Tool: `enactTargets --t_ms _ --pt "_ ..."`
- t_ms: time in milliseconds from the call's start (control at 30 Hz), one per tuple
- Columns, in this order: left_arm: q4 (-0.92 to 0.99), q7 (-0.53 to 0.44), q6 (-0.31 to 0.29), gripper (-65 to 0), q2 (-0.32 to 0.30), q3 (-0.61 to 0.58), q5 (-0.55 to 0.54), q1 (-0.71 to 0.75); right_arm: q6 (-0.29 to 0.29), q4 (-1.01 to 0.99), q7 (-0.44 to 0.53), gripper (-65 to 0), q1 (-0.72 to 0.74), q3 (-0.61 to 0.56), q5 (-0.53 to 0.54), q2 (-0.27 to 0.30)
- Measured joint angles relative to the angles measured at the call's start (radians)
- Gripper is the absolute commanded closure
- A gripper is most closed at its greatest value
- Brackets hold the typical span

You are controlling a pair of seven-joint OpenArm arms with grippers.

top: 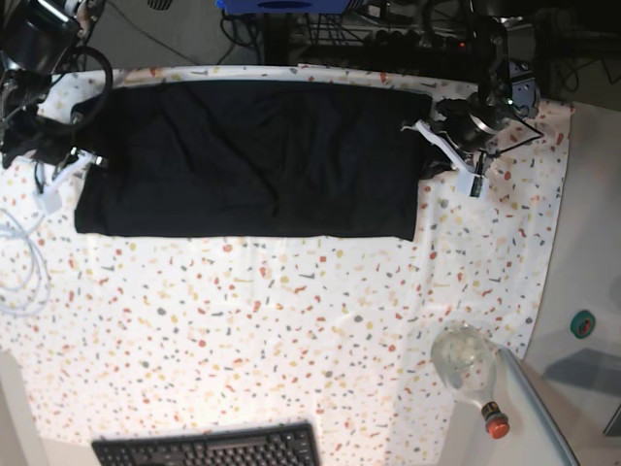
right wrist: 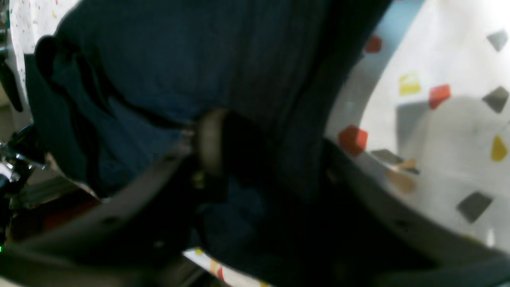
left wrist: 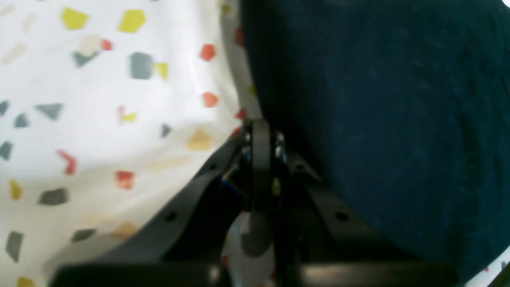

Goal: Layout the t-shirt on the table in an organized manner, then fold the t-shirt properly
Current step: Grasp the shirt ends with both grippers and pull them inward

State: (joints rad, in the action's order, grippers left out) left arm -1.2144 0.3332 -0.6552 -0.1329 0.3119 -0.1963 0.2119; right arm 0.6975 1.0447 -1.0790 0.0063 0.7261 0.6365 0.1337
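Base view, t-shirt [top: 247,160] spread flat, keyboard [top: 209,449]

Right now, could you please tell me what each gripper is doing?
Left gripper: shut on the t-shirt edge.
Right gripper: around the t-shirt, grip unclear.

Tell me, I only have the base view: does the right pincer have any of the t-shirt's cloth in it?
Observer: In the right wrist view, t-shirt cloth lies between the jaws of the right pincer; whether they grip it is unclear.
Operator: And the left pincer?
Observer: In the left wrist view, the left pincer is shut, its tip at the t-shirt's edge where cloth meets the table.
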Motion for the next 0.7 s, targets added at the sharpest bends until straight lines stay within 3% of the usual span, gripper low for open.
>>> enactTargets --t_ms 100,267,433,700 --pt "-0.01 0.01 0.0 0.0 0.003 -0.026 0.005 0.0 0.0 -0.003 0.014 0.0 0.002 0.0 -0.016 -0.002" --pt "-0.013 -0.003 0.013 0.0 0.0 -0.128 0.002 -0.001 -0.001 0.0 0.013 0.0 0.043 -0.002 -0.071 -0.002" --pt "-0.016 -0.019 0.124 0.0 0.008 -0.242 -0.014 -0.015 -0.005 0.14 -0.051 0.0 0.056 -0.005 -0.11 -0.019" --pt "-0.003 0.016 0.132 0.0 0.031 -0.315 -0.002 -0.071 -0.005 0.473 -0.198 0.0 0.003 -0.016 -0.113 -0.118"
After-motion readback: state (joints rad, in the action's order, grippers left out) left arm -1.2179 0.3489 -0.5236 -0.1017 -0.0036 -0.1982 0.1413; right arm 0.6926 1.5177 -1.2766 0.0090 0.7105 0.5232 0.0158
